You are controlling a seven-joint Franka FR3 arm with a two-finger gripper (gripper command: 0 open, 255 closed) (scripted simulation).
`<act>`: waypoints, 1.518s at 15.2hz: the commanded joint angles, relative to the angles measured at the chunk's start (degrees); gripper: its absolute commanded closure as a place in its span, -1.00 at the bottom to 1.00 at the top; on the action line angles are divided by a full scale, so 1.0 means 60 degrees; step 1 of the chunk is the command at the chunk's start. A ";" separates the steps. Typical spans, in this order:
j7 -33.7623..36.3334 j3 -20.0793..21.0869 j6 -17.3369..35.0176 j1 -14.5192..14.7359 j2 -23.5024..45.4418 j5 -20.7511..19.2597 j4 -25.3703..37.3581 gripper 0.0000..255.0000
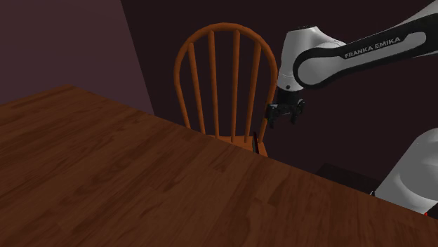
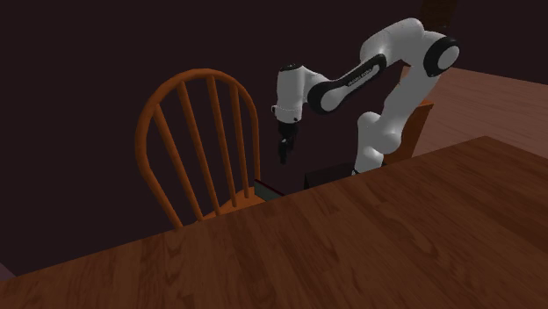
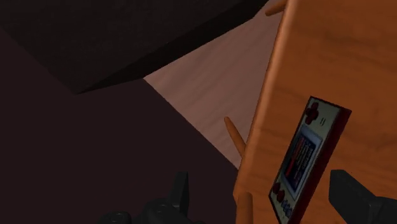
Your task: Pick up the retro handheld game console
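Two fingers [image 3: 357, 198]: stood apart, released, clasping nothing.
Gripper [image 1: 284, 114]: hung over the chair seat, just beside the spindle back, beyond the table's far edge.
Console [image 3: 304, 167]: stood on edge on the orange wooden chair seat [image 3: 270, 121], screen sideways, below the gripper and untouched by either finger.
Chair [image 1: 224, 77]: stood close against the brown wooden table [image 1: 126, 175].

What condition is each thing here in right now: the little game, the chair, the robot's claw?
game console: standing on edge on the chair's seat, screen facing sideways, not held.
gripper: open, hanging over the seat, touching nothing.
chair: upright, standing beside the table.
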 commanded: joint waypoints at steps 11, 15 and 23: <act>0.4651 0.1289 0.2817 -0.0599 0.4295 -0.0932 0.1320 -1.00; 0.4812 0.1284 0.3347 -0.0596 0.4704 -0.1154 0.1169 -1.00; 0.4931 0.1267 0.3702 -0.0593 0.4999 -0.1328 0.1087 1.00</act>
